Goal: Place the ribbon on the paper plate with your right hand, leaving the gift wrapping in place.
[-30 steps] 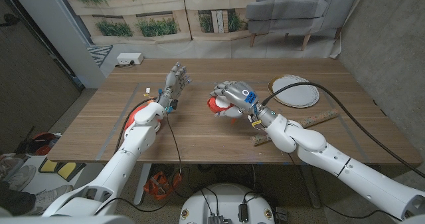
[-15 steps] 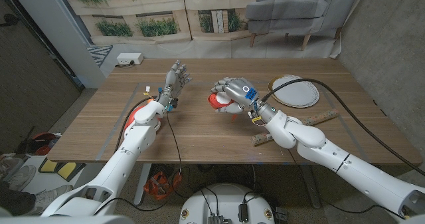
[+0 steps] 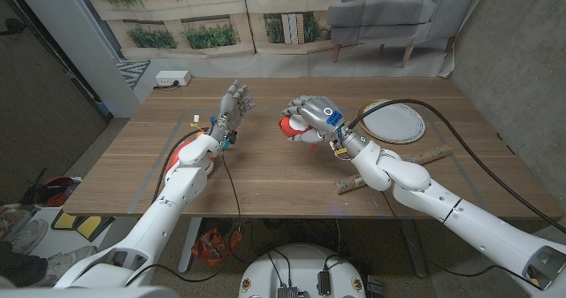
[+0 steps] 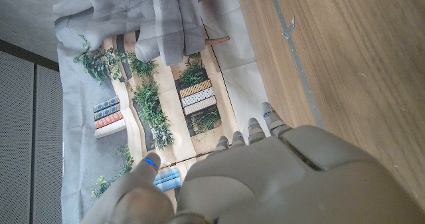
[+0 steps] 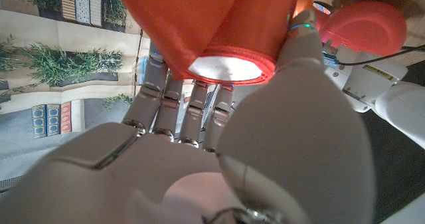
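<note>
Over on the left of the head view my left hand (image 3: 233, 105) is parked upright near the table's (image 3: 265, 170) far edge, fingers apart and holding nothing, out of the way since this job isn't its business; the left wrist view confirms it, bare wood beside the hand and nothing in the fingers. Moving to centre frame, my right hand (image 3: 311, 121) has its fingers curled round the ribbon (image 3: 288, 126), a red spool, and from the right wrist view the red roll (image 5: 212, 31) sits against the fingertips with its pale end facing the camera, so I judge the grip secure enough to carry. I can't tell whether the spool is clear of the wood. Right of the hand, upper right of centre, the plate (image 3: 393, 121) waits near and bare, my target. Lower right, the wrapping (image 3: 389, 170) lies as a long roll under my forearm, and I mean to keep the arm high so it isn't nudged.
</note>
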Controlling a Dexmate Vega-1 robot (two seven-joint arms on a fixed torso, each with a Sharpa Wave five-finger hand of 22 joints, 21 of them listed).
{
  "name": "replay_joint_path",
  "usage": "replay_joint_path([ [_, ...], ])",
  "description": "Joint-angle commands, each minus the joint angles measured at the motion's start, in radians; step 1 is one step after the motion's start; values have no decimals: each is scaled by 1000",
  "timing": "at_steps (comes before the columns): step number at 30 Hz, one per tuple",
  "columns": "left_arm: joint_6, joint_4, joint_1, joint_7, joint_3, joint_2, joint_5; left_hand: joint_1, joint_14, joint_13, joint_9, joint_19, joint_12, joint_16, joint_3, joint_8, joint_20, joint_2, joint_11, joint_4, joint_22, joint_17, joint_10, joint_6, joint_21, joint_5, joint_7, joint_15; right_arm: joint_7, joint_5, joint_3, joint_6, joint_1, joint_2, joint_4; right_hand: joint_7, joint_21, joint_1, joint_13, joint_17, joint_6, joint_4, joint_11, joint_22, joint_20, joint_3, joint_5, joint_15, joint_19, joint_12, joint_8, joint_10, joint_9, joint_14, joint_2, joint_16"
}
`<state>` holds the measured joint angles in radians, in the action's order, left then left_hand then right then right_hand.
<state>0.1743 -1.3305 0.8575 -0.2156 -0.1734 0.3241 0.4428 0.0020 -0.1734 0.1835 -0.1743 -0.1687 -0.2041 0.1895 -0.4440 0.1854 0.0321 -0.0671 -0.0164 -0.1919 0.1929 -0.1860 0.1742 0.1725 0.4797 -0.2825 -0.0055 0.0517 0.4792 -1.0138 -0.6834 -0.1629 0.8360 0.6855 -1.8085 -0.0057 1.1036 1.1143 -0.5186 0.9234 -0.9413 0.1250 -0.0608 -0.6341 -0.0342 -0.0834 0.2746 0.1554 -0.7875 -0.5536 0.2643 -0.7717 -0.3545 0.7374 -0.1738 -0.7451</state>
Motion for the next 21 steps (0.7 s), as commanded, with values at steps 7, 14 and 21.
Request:
replay_joint_path([
  [7, -5, -31, 27, 13, 4, 16, 8, 2, -224, 5, -6, -196, -2, 6, 2, 1, 7, -112, -7, 1, 2, -3, 228, 105, 0, -7, -7, 5, -4, 16, -3, 73, -48, -25, 47, 45, 12, 327, -78, 283, -107, -15, 35, 2, -182, -13, 7, -373, 59, -201, 4, -67, -7, 312, 317, 1],
  [14, -6, -36, 31, 16, 4, 20, 10, 2, -223, 5, -6, -196, -2, 6, 2, 1, 7, -112, -4, 1, 2, -3, 229, 105, -1, -7, -6, 5, -10, 34, -3, 99, -61, -31, 71, 44, 19, 329, -77, 284, -110, -16, 36, 5, -182, -11, 8, -372, 63, -199, 1, -68, -9, 314, 317, 5],
  [21, -6, -40, 32, 19, 3, 22, 11, 2, -224, 5, -6, -196, -2, 6, 2, 1, 7, -112, -6, 1, 2, -3, 230, 105, -1, -7, -5, 4, -12, 47, -2, 125, -69, -28, 87, 44, 27, 330, -77, 285, -114, -17, 34, 9, -182, -9, 10, -372, 67, -197, -2, -68, -11, 315, 317, 8],
])
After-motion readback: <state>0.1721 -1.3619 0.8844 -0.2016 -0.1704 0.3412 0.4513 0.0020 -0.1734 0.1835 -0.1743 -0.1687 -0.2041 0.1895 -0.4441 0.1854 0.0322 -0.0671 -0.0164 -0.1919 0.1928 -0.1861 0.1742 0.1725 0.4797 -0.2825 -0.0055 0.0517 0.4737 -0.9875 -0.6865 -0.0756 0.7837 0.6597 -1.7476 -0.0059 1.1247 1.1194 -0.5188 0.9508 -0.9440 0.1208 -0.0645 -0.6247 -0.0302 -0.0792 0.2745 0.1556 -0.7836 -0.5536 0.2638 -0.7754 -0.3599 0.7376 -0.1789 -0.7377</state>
